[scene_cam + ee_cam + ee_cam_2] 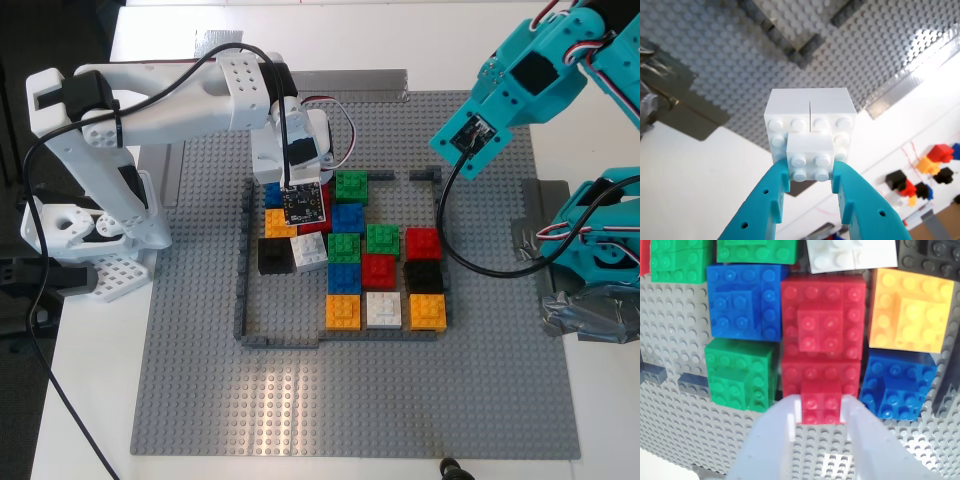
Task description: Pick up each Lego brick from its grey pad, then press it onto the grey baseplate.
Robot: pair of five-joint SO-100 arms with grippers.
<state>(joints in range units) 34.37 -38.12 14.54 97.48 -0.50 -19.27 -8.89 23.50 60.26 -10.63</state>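
Grey baseplate (200, 400) covers most of surface; dark frame (243, 300) on it encloses coloured brick cluster.

My second pincer (821, 412) (white arm) narrow, holding red brick (821, 407) low over baseplate, at cluster's upper corner on exterior view's left.

My first pincer (811, 175) (teal arm) narrow, holding white brick (811, 125) aloft, clear of baseplate.

Judgement: bricks light, rigid, smooth-sided, likely slippery; grip opposite flat walls by top knob, keep level for pressing.

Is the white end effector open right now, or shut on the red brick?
Shut on it. In the second wrist view my second end effector has both white fingers against the sides of the small red square plastic brick, above the grey studded baseplate.
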